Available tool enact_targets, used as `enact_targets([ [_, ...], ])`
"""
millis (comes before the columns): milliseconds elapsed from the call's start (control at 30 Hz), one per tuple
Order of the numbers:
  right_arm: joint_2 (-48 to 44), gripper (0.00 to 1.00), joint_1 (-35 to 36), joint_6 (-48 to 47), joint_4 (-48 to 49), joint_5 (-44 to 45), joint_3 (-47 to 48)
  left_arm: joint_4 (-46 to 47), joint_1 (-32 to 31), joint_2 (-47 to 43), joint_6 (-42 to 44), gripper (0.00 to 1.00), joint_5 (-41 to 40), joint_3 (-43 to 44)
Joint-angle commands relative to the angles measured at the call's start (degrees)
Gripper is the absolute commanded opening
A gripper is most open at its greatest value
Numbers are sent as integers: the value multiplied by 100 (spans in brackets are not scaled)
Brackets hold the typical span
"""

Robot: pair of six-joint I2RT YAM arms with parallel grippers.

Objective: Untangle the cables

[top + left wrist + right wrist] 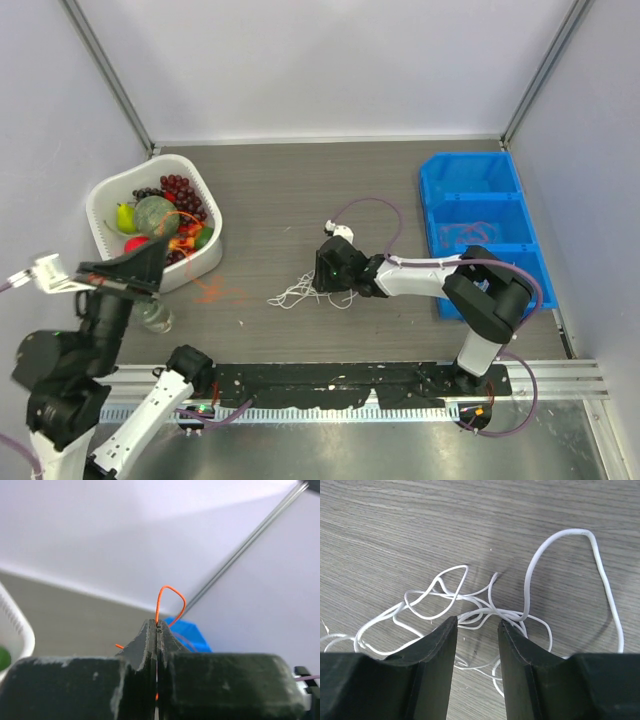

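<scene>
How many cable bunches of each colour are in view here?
orange cable: 1
white tangle: 1
red bunch in the blue bin: 1
Total: 3

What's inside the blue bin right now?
The blue bin has a loose red cable in its middle compartment. I can make out nothing in the far compartment. The right arm covers most of the near compartment, so its contents cannot be seen.
</scene>
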Motion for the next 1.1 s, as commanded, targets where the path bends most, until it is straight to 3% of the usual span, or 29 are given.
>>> enact_targets([
  [0,196,43,-39,-19,-267,227,280,459,32,5,813,0,-66,529],
  [233,-128,41,4,-896,-390,-248,377,548,41,234,551,0,198,522],
  [433,-1393,50,40,-1811,-803,-46,570,382,32,488,120,0,-100,310],
  [667,-1825,48,495,-2725,-1225,349,1001,-146,32,910,-223,0,-356,363],
  [833,-2142,51,795,-2850,-14,-545,729,-392,32,1174,-469,0,-329,389],
  [900,-2116,52,866,-2858,942,-1003,676,-506,32,1270,-557,0,-321,424],
  [1067,-1625,53,1138,-3192,1534,-1372,1097,-744,32,1464,-785,0,-215,451],
])
